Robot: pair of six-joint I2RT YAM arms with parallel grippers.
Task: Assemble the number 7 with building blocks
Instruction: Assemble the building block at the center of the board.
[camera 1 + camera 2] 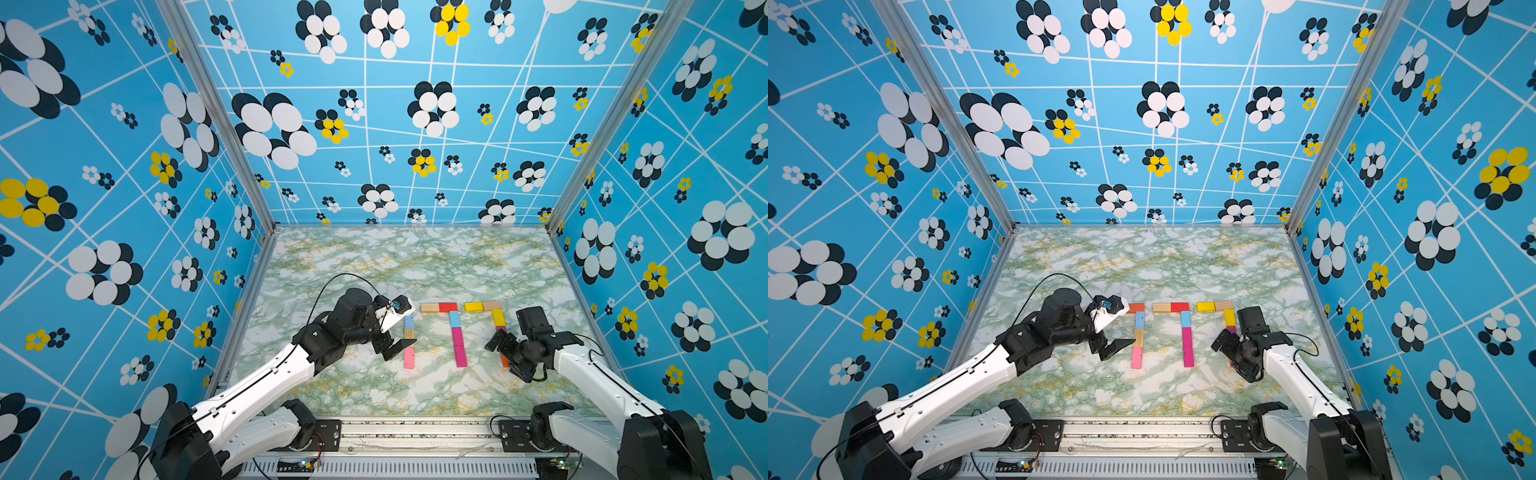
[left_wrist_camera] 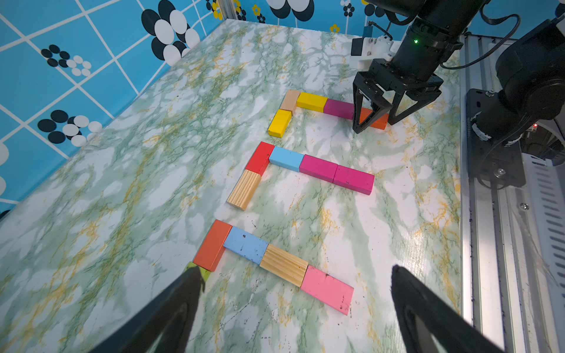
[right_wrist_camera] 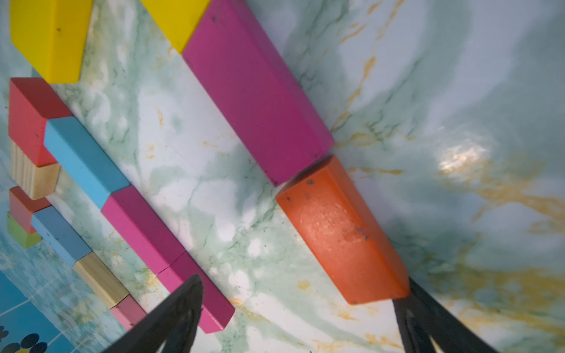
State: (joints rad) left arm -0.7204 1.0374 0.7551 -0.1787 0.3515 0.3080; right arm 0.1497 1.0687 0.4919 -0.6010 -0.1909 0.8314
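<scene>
Now we are holding left tool [image 2: 295,272] and right tool [image 3: 302,279] with jaws apart. The right is straddling an orange block [image 3: 342,232] at four o'clock.

The bench [image 1: 374,266] is white-and-green marble with yellow veins. The walls [image 1: 124,166] are blue with white lines and black, white and yellow flowers. The building blocks [image 2: 318,168] are yellow, magenta, orange, red, light blue, pink, green and striped wood.

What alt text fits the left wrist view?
Three 7-shaped figures of coloured building blocks lie side by side on a green-marbled table. The right gripper, jaws open, sits around the orange block ending the far figure; the left gripper hangs open by the near one.
</scene>
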